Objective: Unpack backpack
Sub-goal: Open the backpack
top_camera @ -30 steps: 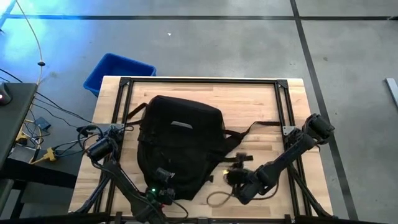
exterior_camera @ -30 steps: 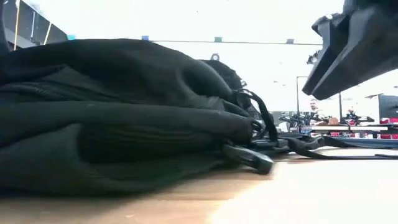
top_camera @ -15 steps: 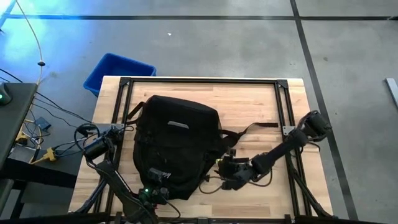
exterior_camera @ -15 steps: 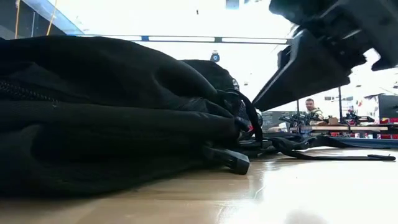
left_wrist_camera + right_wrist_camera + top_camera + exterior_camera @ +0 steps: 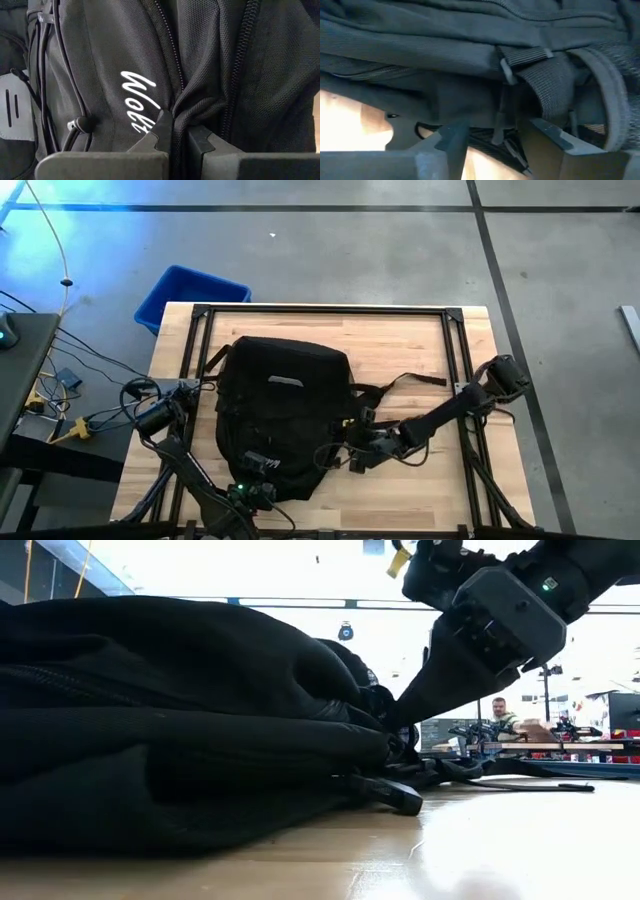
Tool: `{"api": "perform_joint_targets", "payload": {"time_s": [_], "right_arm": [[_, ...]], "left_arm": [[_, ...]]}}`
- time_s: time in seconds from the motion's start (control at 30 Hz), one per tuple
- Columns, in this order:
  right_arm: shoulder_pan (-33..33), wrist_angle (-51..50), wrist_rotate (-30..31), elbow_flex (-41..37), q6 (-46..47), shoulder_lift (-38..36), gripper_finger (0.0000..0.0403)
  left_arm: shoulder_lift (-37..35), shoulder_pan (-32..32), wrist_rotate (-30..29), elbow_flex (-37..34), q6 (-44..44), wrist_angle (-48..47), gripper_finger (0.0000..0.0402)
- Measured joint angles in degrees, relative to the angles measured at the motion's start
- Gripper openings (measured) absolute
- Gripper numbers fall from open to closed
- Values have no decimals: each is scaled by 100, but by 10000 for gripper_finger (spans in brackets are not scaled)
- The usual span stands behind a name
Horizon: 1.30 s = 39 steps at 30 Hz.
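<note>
I see the backpack (image 5: 283, 415) lying flat on the wooden table (image 5: 400, 340), toward its left half, straps trailing right across the boards. My left gripper (image 5: 179, 131) sits at the near edge of the pack, fingers pinched together on a fold of black fabric just beside the white lettering (image 5: 141, 104). My right gripper (image 5: 497, 134) is low at the pack's right side, at the straps; its fingers (image 5: 451, 137) stand apart with a strap and buckle between them, not clamped. A blue bin (image 5: 190, 292) sits on the floor beyond the table's far left corner. A person (image 5: 499, 716) shows far behind in the low view.
</note>
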Motion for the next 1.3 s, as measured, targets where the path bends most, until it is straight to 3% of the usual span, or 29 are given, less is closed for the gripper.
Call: {"api": "perform_joint_targets", "payload": {"time_s": [0.23, 0.5, 0.7, 0.9, 1.03, 1.17, 1.3], "right_arm": [[-107, -17, -164, 0, 59, 67, 98], [-168, -259, -695, 6, 225, 412, 8], [33, -982, -537, 7, 395, -7, 0], [312, -1850, -61, 9, 715, -409, 0], [406, -1861, 52, 13, 713, -518, 0], [403, -1847, 93, 13, 959, -493, 0], [253, -1935, 289, 4, 1099, -452, 17]], "left_arm": [[0, 95, -136, 0, 6, 176, 0], [0, 376, -389, 2, -104, 622, 0], [2, 595, -525, 163, -256, 517, 14], [2, 726, 97, 1397, -307, -337, 84], [-2, 850, 174, 2308, -178, -518, 122], [-2, 1063, -90, 2820, 20, -530, 138], [-6, 1257, 155, 2901, 50, -547, 139]]}}
